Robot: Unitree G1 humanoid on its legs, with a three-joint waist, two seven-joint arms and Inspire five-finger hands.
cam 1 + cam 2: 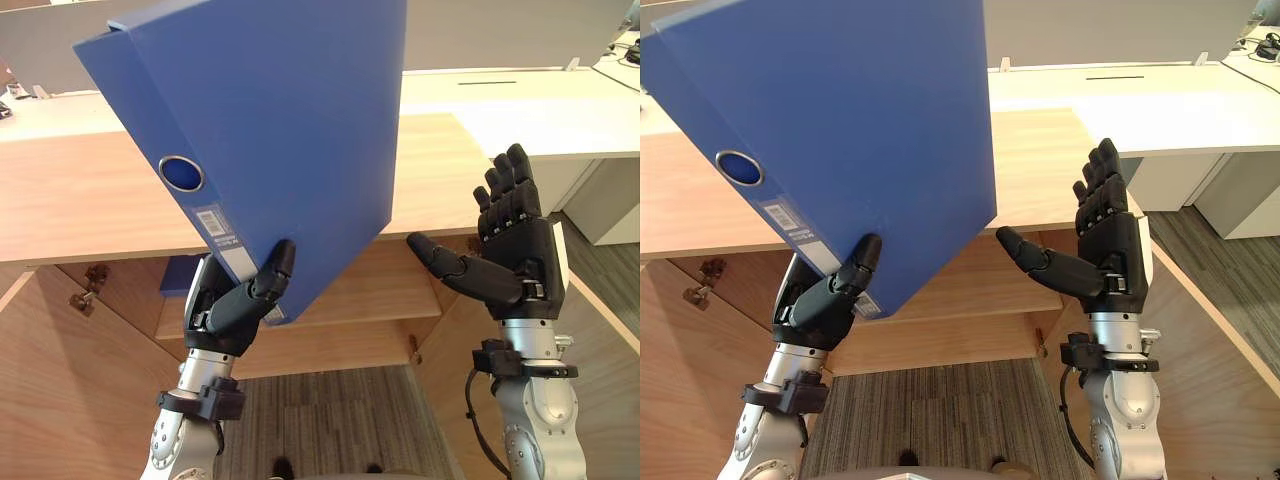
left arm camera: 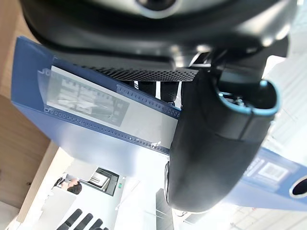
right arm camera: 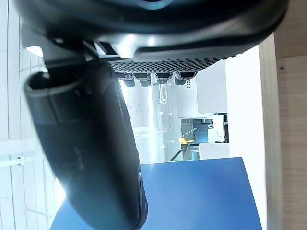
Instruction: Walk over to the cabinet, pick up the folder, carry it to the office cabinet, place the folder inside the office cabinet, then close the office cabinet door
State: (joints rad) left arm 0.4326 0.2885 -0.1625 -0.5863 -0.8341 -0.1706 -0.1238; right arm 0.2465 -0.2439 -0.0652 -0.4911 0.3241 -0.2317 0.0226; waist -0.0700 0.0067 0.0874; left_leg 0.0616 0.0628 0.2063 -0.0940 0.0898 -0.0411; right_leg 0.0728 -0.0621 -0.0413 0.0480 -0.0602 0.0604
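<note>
Step in hand: carry near end, placing not yet begun, as I judge.
- Left hand [image 1: 235,305] curled round lower spine corner of blue folder [image 1: 270,110].
- Folder tilted, raised above wooden surface [image 1: 90,200].
- Right hand [image 1: 510,255] empty, fingers straight, thumb spread; near folder, not touching.

Next move: bring right hand to folder and grip it, then slide onto cabinet shelf [image 1: 390,290].

Left door [image 1: 70,380] and right door [image 1: 600,400] stand open; wide room between them.

Surface edge close to folder, needs care.
</note>
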